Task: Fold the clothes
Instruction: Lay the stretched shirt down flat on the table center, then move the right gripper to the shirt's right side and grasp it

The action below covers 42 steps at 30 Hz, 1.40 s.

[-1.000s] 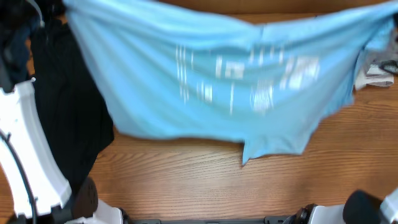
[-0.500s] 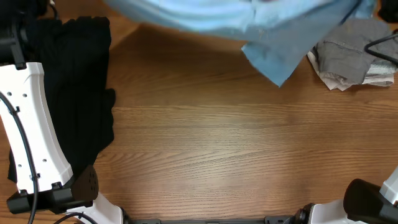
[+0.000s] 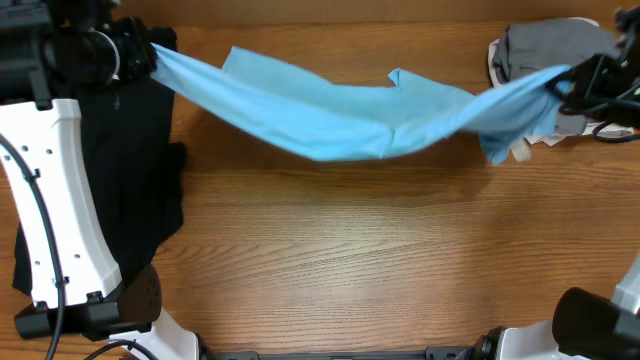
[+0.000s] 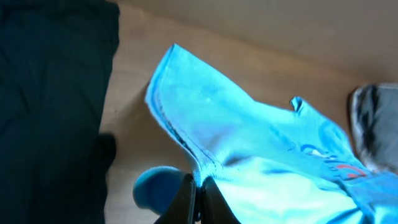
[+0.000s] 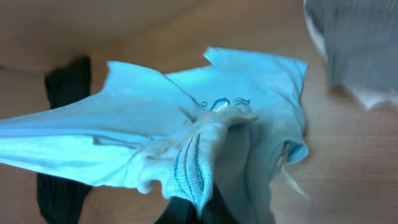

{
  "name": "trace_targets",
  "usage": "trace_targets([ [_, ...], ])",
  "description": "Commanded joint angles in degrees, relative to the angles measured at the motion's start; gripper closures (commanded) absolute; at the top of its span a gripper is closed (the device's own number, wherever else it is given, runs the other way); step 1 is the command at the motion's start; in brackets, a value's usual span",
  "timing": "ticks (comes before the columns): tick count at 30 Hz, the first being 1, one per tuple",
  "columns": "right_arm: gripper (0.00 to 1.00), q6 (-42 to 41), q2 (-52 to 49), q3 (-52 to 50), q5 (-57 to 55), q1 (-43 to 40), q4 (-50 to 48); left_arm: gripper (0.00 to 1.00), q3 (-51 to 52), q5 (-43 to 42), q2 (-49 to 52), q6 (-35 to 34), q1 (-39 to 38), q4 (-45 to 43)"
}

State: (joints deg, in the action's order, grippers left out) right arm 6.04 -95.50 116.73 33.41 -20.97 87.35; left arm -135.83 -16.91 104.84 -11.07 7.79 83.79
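Overhead, the light blue T-shirt [image 3: 340,115] hung stretched between the left gripper [image 3: 150,58] and the right gripper [image 3: 565,85], each clamped on an edge. The black garment [image 3: 130,170] lay under the left gripper, and the grey garment [image 3: 545,45] lay just beside the right one. In the left wrist view, closed fingers [image 4: 185,202] pinched a seam. In the right wrist view, closed fingers [image 5: 177,214] held bunched fabric.

I see the light blue T-shirt [image 3: 340,120] strung out across the far side of the table [image 3: 350,260], lifted at both ends and sagging in the middle, with one loose flap hanging near its right end. The large black garment [image 3: 140,180] lies spread at the left. The grey garments [image 3: 545,45] sit crumpled at the far right, just behind the shirt's end.
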Motion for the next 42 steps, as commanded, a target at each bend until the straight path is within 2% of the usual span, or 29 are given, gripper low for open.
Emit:
trace_targets([
  [1,0.96,1.9,0.8,-8.4,-0.9,0.0,-1.5,0.96,3.9,3.8,2.8,2.4,-1.8,1.4],
  [7,0.96,1.9,0.8,-25.1,-3.8,-0.3,-7.8,0.96,17.6,5.3,3.3,2.5,-3.6,-2.5],
  [12,0.96,-0.6,0.8,-32.3,-6.6,-2.2,-9.3,0.96,24.4,5.3,3.3,2.5,-3.6,-5.3],
  [18,0.96,-3.7,0.8,-36.9,-8.4,-4.3,-6.9,0.96,27.9,5.5,3.3,2.5,-3.6,-7.0],
  [28,0.96,-6.1,0.8,-37.7,-14.3,-4.8,2.0,0.96,27.9,5.5,3.3,2.5,-3.6,-8.0],
  [32,0.83,-6.3,0.8,-38.4,-14.3,-4.8,4.6,0.96,27.9,5.5,3.3,2.5,-3.6,-8.0],
  [38,0.52,-6.3,0.9,-38.9,-12.4,-4.7,4.7,0.96,27.9,5.5,3.4,2.5,-3.6,-8.0],
  [39,0.49,-6.3,0.9,-38.9,-12.1,-4.7,4.5,0.96,27.9,5.5,3.4,2.5,-3.6,-8.1],
  [42,0.48,-6.3,1.0,-38.8,-10.8,-4.6,2.9,0.96,27.9,5.5,3.4,2.5,-3.6,-8.6],
])
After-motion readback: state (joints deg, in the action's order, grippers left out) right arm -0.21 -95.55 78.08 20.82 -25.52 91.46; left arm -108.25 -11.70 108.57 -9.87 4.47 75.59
